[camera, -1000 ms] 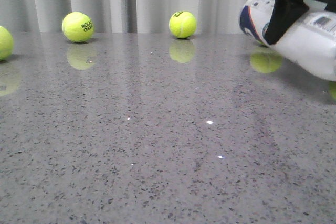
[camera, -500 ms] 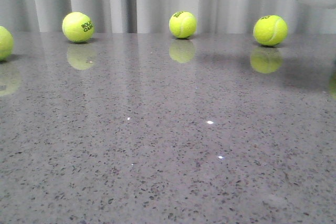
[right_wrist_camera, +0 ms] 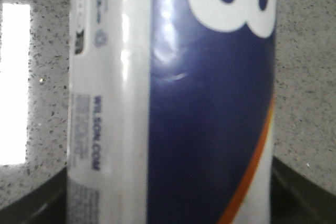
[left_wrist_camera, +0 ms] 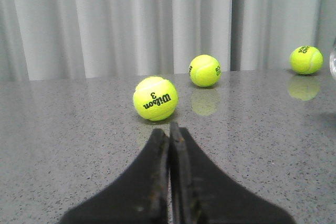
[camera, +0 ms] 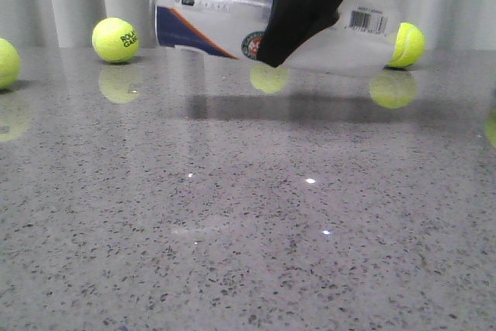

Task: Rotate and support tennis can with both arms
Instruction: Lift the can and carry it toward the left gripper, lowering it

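The tennis can (camera: pixel 209 21) hangs lying nearly level above the far middle of the table, silvery rim to the left, barcode end to the right. My right gripper (camera: pixel 298 9) comes down from above and is shut round its middle. In the right wrist view the can (right_wrist_camera: pixel 173 98) fills the frame between the two fingers, navy label and orange stripe showing. My left gripper (left_wrist_camera: pixel 169 129) is shut and empty, low over the table, pointing at a tennis ball (left_wrist_camera: pixel 155 98) marked Roland Garros. The left gripper does not show in the front view.
Tennis balls lie along the back by the grey curtain: one at the far left edge (camera: pixel 6 62), one left (camera: pixel 115 39), one right behind the can's end (camera: pixel 408 44). The left wrist view shows two more balls (left_wrist_camera: pixel 205 70) (left_wrist_camera: pixel 306 60). The table (camera: pixel 248 215) is speckled grey stone.
The right gripper has carried the can from the far right, up partly out of view, then left to the middle. The can has turned to lie nearly level, hiding the middle ball.
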Controlling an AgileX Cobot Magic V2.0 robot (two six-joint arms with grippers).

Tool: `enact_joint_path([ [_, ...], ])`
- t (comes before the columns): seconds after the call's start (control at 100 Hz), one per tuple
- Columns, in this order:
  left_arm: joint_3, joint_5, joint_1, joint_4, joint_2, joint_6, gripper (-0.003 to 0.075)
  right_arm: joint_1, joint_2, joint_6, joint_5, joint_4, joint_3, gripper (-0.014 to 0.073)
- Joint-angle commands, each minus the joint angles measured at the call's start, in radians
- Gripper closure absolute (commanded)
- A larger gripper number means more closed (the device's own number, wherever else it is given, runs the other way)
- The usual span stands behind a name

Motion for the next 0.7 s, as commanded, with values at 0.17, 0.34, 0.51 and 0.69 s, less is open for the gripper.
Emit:
enact_joint_path([
  [0.17,0.046,-0.078,0.001,-0.006,-0.038,-0.010,0.0741,0.012,0.028,-0.016,-0.035,-0.027,-0.036,0.0463],
  [0.34,0.046,-0.078,0.001,-0.006,-0.038,-0.010,0.0741,0.013,0.043,-0.016,-0.027,-0.027,-0.036,0.0463],
  [0.51,0.046,-0.078,0.001,-0.006,-0.038,-0.010,0.0741,0.013,0.044,-0.016,-0.019,-0.027,-0.036,0.0391],
  [0.69,0.046,-0.078,0.001,-0.006,-0.038,-0.010,0.0741,0.013,0.044,-0.016,-0.011,-0.027,-0.036,0.0032],
])
